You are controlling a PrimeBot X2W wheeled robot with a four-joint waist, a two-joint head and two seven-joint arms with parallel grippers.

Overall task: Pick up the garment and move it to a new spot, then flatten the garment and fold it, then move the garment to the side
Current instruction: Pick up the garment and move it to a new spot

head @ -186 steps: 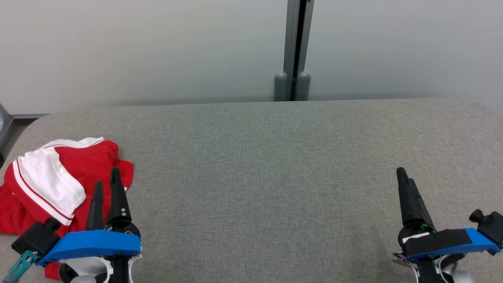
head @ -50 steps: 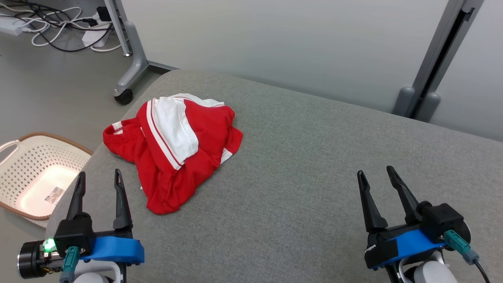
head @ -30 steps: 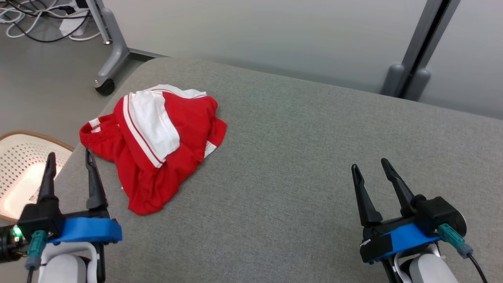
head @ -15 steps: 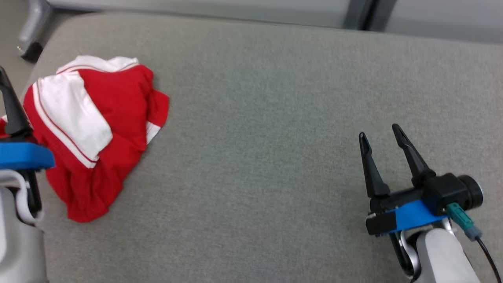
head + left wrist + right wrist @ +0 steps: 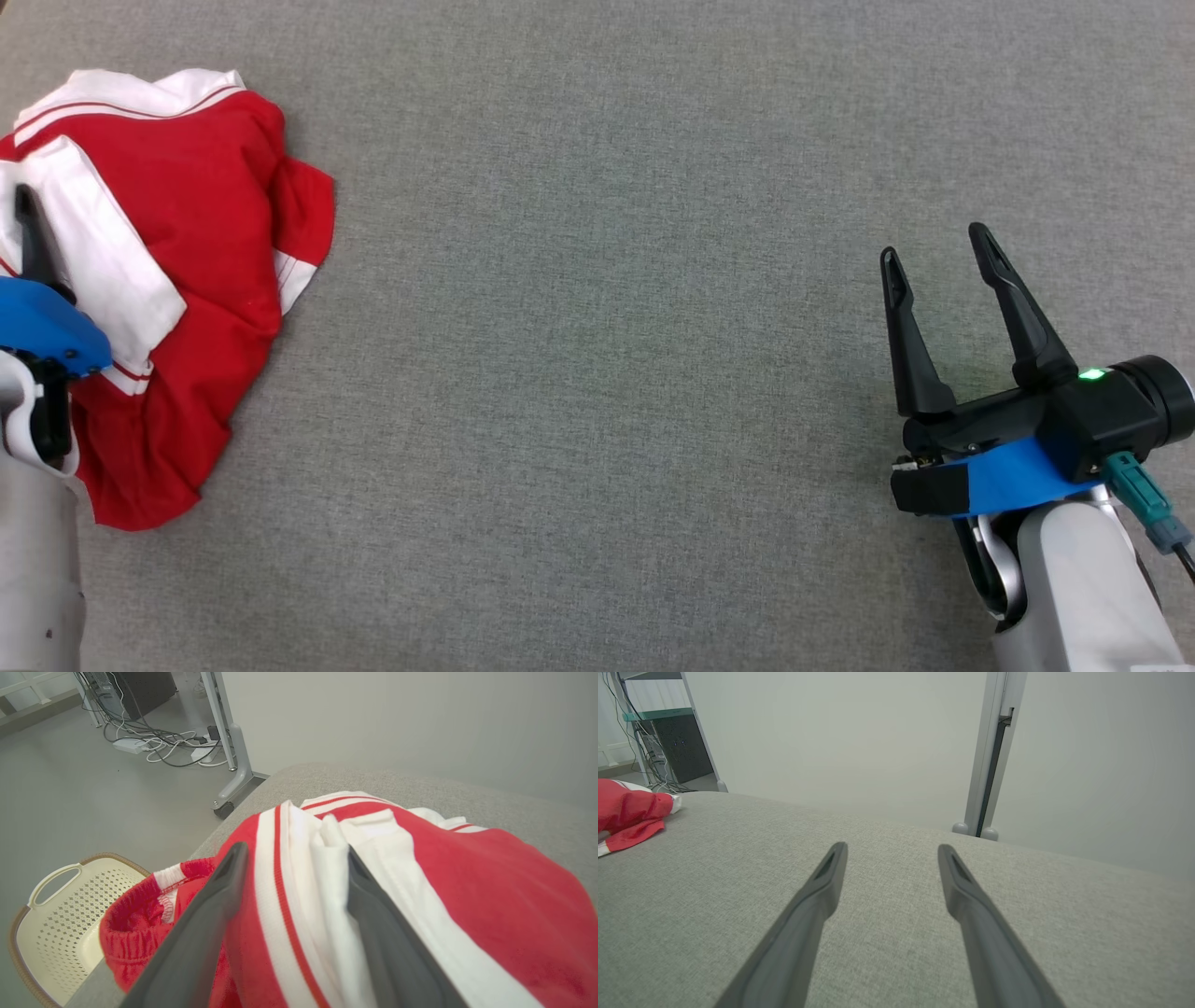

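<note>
Red/white garment (image 5: 205, 233) sits bunched up at the bench's (image 5: 597, 373) left edge. Left claw (image 5: 295, 849) is right over it, fingers wide either side of a white fold. Right claw (image 5: 932, 240) is wide too, well apart, nr the right edge.

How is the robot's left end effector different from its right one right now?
The left end effector is over the red-and-white garment; the right end effector is over bare grey cushion, far from the garment. A white fold lies between the left one's fingers; nothing lies between the right one's. Both are open, with dark fingers and blue mounts.
</note>
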